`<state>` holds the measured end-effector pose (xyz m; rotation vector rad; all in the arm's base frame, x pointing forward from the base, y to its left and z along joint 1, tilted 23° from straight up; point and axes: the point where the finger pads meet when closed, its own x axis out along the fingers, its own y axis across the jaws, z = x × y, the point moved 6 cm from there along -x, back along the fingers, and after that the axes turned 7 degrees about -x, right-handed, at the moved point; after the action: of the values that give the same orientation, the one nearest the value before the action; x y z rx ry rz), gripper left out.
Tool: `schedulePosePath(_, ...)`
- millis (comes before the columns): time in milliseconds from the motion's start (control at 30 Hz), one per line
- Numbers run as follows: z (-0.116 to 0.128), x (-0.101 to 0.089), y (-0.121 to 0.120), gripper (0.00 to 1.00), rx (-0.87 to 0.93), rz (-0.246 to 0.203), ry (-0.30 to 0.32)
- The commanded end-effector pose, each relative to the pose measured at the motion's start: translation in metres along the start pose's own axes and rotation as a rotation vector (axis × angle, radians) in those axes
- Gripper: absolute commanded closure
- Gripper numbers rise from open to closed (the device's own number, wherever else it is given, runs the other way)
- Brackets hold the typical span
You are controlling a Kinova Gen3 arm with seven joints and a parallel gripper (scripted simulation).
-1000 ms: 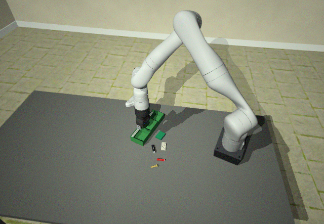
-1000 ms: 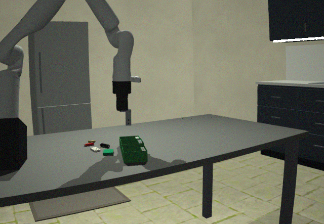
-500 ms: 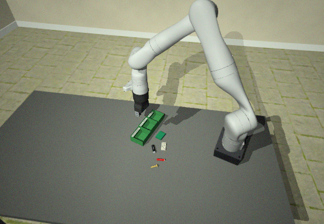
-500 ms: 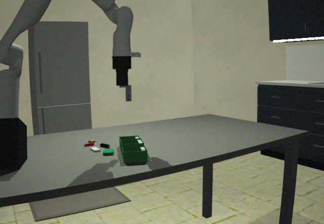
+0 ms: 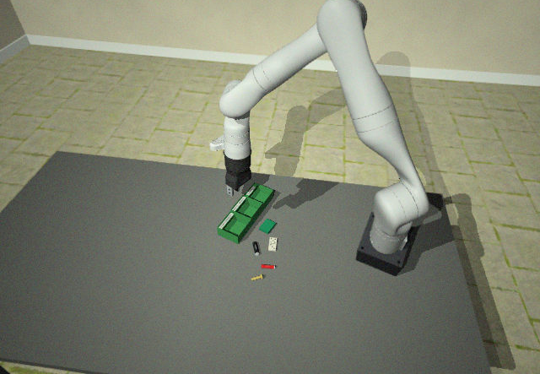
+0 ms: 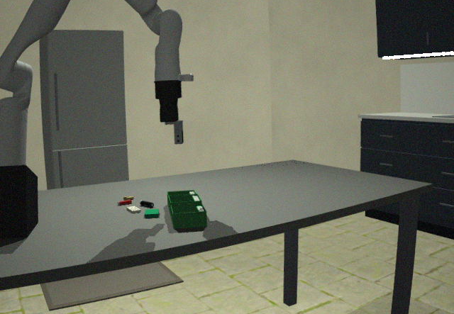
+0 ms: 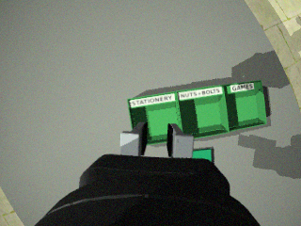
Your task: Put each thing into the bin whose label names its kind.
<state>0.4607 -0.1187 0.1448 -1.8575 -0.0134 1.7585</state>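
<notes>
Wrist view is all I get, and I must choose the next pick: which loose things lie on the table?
Observer: Five, beside the bins: a green block, a white domino, a black cylinder, a red piece and a yellow bolt.
Operator: How high is the gripper?
Observer: The gripper hangs open, well above the bins, holding nothing.
Operator: Which lies nearest the bins?
Observer: The green block, near the middle bin but apart from it.

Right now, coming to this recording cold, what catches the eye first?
The white arm arches over the grey table, its gripper hanging open and empty high above a green row of three bins. Beside the bins lie five small things: a green block, a white domino, a black cylinder, a red piece and a yellow bolt.
</notes>
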Motion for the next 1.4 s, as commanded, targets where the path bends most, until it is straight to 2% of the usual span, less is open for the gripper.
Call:
schedulePosePath(0,0.022,0.014,0.001,0.21,0.099,0.015,-0.007)
schedulePosePath(333,0.084,0.069,0.009,0.21,0.599,0.016,-0.003)
schedulePosePath(400,0.084,0.069,0.009,0.21,0.599,0.016,-0.003)
schedulePosePath(633,0.128,0.107,0.015,0.21,0.949,0.017,0.0)
schedulePosePath(700,0.141,0.118,0.017,0.21,0.983,0.017,0.0)
schedulePosePath(867,0.149,0.119,0.013,0.21,0.983,0.017,0.0)
schedulePosePath(1367,0.143,0.119,0.015,0.21,0.983,0.017,0.0)
